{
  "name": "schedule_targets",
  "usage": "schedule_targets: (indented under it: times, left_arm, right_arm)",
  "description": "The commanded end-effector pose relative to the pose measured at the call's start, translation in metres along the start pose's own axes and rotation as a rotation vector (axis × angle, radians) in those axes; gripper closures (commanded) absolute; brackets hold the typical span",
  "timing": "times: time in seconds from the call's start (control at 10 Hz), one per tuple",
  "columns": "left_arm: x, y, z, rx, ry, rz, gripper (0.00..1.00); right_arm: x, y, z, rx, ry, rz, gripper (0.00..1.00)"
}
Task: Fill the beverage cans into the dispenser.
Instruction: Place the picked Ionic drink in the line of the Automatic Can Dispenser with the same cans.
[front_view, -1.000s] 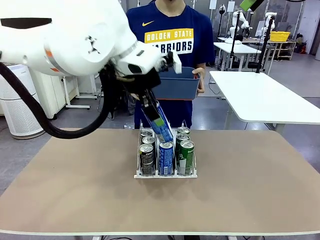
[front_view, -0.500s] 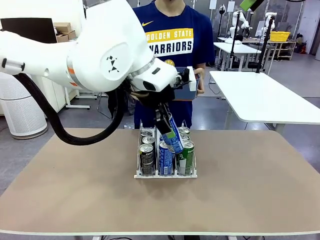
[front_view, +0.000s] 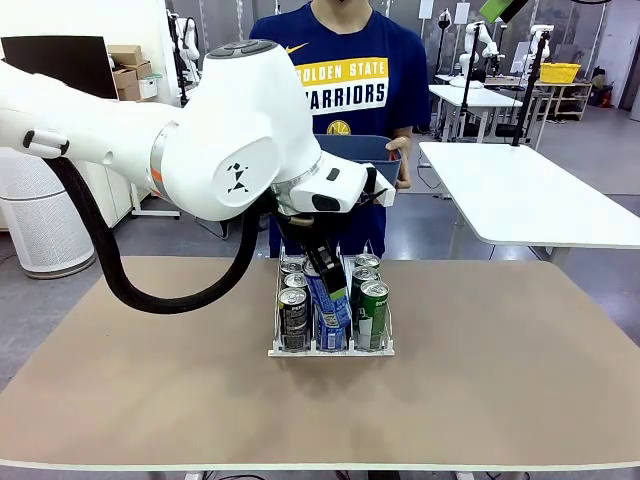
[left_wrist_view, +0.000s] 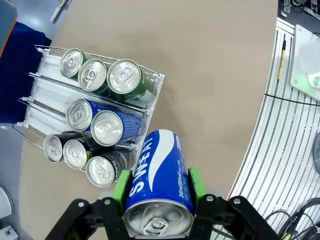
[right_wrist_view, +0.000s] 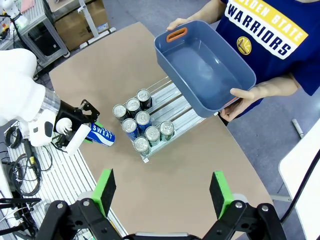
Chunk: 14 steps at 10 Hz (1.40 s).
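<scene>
Brown tabletop carries the dispenser, eight cans loaded. A blue can is clamped by the left gripper, tilted in front of the middle lane, presumably for insertion. Right gripper is held apart, high, empty.

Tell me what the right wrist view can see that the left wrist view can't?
Right wrist view alone: the person's hands holding up the tub, which looks empty, and the open right gripper. Left wrist view alone: the top of the blue can clamped in the left gripper, seen close up. Both: the dispenser with eight cans, three black, two blue, three green, and the table.
</scene>
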<state>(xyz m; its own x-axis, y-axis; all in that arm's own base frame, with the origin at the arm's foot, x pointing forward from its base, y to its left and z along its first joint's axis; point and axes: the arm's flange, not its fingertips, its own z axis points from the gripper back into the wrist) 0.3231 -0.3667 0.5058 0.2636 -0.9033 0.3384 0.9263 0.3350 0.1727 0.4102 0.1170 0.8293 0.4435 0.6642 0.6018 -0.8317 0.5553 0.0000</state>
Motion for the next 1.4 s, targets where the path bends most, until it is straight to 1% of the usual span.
schedule_targets:
  times: [0.0,0.1,0.2,0.3,0.6,0.7,0.8,1.0,1.1,1.2,1.3]
  left_arm:
    - [0.003,-0.003,0.003,0.001,-0.021,-0.108,0.42]
    - [0.000,0.000,0.000,0.000,0.000,0.000,0.42]
    - [0.002,-0.004,-0.007,0.027,0.040,0.108,0.42]
    - [0.007,-0.011,-0.018,0.032,0.057,0.154,0.42]
    - [0.010,-0.021,-0.035,0.082,0.049,0.148,0.42]
    - [0.012,-0.025,-0.041,0.115,0.054,0.100,0.42]
    - [0.008,-0.026,-0.042,0.112,0.044,0.103,1.00]
    - [0.012,-0.030,-0.047,0.114,0.014,0.124,1.00]
    - [0.012,-0.027,-0.048,0.116,0.028,0.148,1.00]
    - [0.010,-0.028,-0.041,0.080,0.045,0.099,1.00]
    - [0.010,-0.028,-0.041,0.080,0.045,0.099,1.00]
  right_arm:
    - [-0.002,0.002,0.001,0.001,0.001,-0.001,0.00]
    - [-0.002,0.002,0.001,0.001,0.001,-0.001,0.00]
    - [-0.002,0.002,0.001,0.001,0.001,-0.001,0.00]
    - [-0.002,0.002,0.001,0.001,0.001,-0.001,0.00]
    - [-0.002,0.002,0.001,0.001,0.001,-0.001,0.00]
    - [-0.002,0.002,0.001,0.001,0.001,-0.001,0.00]
    - [-0.002,0.002,0.001,0.001,0.001,-0.001,0.00]
    - [-0.002,0.002,0.001,0.001,0.001,-0.001,0.00]
    - [-0.002,0.002,0.001,0.001,0.001,-0.001,0.00]
    - [-0.002,0.002,0.001,0.001,0.001,-0.001,0.00]
    - [-0.002,0.002,0.001,0.001,0.001,-0.001,0.00]
